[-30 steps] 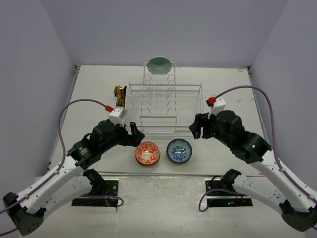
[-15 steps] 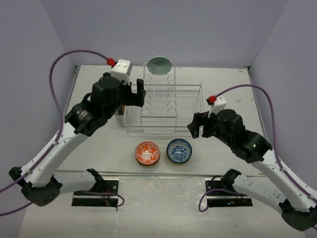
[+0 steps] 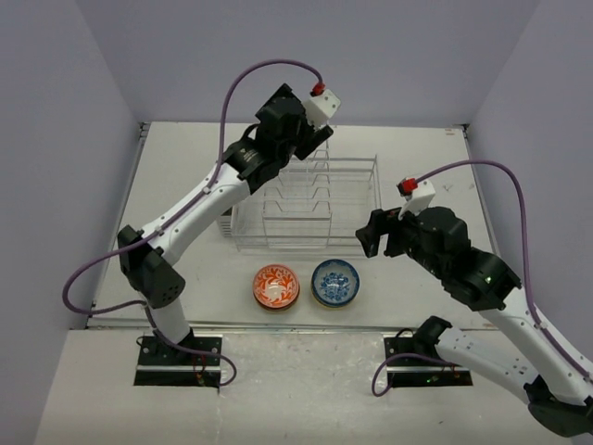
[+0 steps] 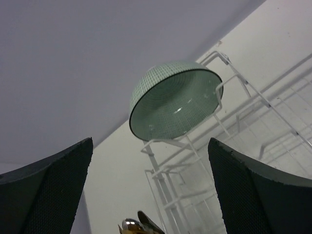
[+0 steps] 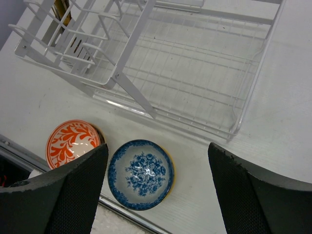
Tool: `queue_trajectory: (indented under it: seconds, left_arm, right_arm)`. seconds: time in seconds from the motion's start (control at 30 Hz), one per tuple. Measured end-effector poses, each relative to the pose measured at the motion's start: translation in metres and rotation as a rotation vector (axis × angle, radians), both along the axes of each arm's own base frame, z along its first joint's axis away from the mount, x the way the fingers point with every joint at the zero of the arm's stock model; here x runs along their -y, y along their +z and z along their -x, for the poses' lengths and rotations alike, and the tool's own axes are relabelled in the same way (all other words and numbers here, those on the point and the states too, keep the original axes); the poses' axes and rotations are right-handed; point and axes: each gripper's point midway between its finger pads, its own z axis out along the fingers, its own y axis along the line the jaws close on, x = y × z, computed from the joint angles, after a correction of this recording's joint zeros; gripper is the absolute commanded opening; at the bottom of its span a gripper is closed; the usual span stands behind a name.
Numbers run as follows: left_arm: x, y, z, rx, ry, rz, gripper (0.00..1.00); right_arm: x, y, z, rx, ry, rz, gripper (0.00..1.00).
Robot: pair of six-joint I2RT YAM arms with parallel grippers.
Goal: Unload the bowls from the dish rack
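1. Two unloaded bowls sit side by side on the pale surface (image 3: pixel 185 204), nearest the arm bases: an orange-and-white bowl (image 3: pixel 276 286) on the left and a blue-and-white bowl (image 3: pixel 334 282) on the right. Both are upright and close together, in front of the rack rather than in it.

2. The right hand (image 5: pixel 157 146) hangs above the surface, near the rack's front right corner and up and to the right of the blue-and-white bowl. Its two dark fingers (image 5: pixel 53 195) are spread wide apart with nothing between them. The wrist camera looks down past them onto both bowls.

3. The white wire dish rack (image 3: pixel 352 199) stands on the surface just beyond the bowls. Its row of upright wire dividers (image 3: pixel 298 190) runs away from the arms along the middle. Gold cutlery (image 4: pixel 139 225) shows at the rack's left side.

4. The left arm reaches far forward over the rack's left half. It holds the left hand (image 4: pixel 150 141) high at the far end of the dividers, fingers (image 4: pixel 48 190) fully parted and gripping nothing.

5. Straight ahead of that hand, a pale green bowl (image 4: pixel 175 100) with a dark rim is propped on the top of the farthest divider. It is tipped steeply on edge with its inside turned toward the wrist camera, and it is clear of both fingers. The overhead view hides it behind the arm.
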Motion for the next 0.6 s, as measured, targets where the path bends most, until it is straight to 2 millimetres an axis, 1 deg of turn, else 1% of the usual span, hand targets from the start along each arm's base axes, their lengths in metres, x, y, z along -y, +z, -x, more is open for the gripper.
queue_trajectory:
  seconds: [0.1,0.2,0.3,0.4,0.47,0.5,0.57,0.6]
  left_arm:
    - [0.01,-0.009,-0.027,0.045,-0.01,-0.08,1.0]
    - [0.012,-0.024,-0.047,0.058,-0.007,-0.149,1.0]
    - [0.012,-0.037,-0.063,0.066,0.003,-0.194,0.99]
    - [0.013,-0.048,-0.075,0.067,0.006,-0.22,0.93]
    - [0.013,-0.055,-0.079,0.064,0.005,-0.234,0.86]
    - [0.014,-0.056,-0.081,0.065,0.005,-0.238,0.77]
    - [0.014,-0.058,-0.084,0.067,0.009,-0.241,0.65]
    - [0.014,-0.055,-0.086,0.074,0.015,-0.238,0.59]
  right_arm:
    - [0.001,0.005,0.002,0.012,0.0,-0.01,0.84]
    - [0.004,0.011,0.004,0.023,0.001,-0.019,0.84]
    - [0.007,0.015,0.007,0.03,0.002,-0.023,0.84]
    - [0.01,0.018,0.01,0.038,0.003,-0.025,0.84]
    - [0.011,0.018,0.012,0.041,0.004,-0.024,0.84]
    - [0.012,0.018,0.013,0.041,0.005,-0.023,0.84]
    - [0.013,0.018,0.013,0.041,0.004,-0.023,0.84]
    - [0.013,0.018,0.014,0.04,0.005,-0.022,0.84]
